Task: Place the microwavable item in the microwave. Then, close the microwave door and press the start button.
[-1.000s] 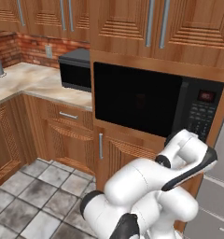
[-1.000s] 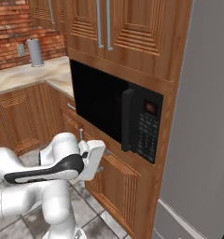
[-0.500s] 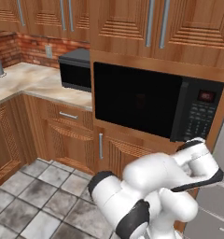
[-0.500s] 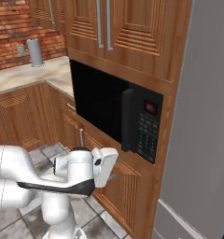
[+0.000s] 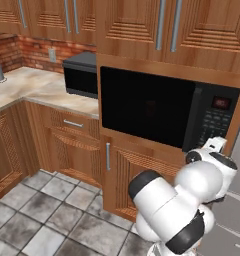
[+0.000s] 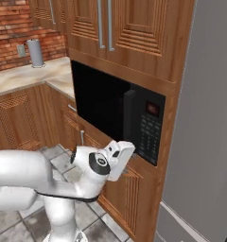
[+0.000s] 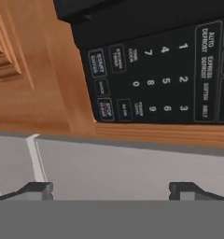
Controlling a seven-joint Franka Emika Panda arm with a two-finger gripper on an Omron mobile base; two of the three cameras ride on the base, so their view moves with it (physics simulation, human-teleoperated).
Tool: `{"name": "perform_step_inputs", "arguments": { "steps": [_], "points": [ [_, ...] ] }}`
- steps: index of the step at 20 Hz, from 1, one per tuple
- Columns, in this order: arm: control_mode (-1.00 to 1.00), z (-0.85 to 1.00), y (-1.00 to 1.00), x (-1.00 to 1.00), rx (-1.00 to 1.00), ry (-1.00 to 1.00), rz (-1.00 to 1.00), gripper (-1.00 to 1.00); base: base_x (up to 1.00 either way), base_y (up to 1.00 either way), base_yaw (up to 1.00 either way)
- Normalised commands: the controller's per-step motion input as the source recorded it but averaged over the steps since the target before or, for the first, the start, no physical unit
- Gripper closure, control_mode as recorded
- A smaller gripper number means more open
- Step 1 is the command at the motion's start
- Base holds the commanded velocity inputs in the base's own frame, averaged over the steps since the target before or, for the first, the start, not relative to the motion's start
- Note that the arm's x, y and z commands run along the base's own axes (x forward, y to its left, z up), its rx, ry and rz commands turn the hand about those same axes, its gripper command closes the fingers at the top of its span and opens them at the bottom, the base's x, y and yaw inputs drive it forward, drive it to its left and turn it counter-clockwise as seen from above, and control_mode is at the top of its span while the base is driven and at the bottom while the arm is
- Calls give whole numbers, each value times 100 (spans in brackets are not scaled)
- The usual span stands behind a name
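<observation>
Hovering beside the microwave (image 5: 167,107) keypad (image 7: 151,79), the pincer (image 7: 111,189) gapes wide (grasping nothing); microwave door (image 5: 144,107) shut.

path: open air between gripper (image 7: 111,190) and keypad (image 7: 160,74) | side: wood frame (image 7: 62,93) beside keypad

The white arm's pincer (image 6: 126,158) sits low in front of the wide black microwave (image 6: 117,109) set in wooden cabinetry, just below its black keypad panel (image 6: 149,131). Its large black glass door (image 6: 100,100) is closed, up and left of the pincer. Far left, a grey cylindrical canister (image 6: 35,52) stands on the beige stone bench (image 6: 28,77).
</observation>
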Motion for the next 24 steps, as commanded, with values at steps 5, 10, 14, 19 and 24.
{"name": "perform_step_inputs", "arguments": {
  "steps": [5,10,14,19,24],
  "points": [
    [-100,-53,0,51,0,9,6,-100,0,0,0],
    [-100,-86,6,10,0,15,9,-100,0,0,0],
    [-100,-100,28,0,0,12,10,-100,0,0,0],
    [-100,-85,44,0,0,5,9,-100,0,0,0],
    [-100,-13,-4,1,0,-5,1,-100,0,0,0]
  ]
}}
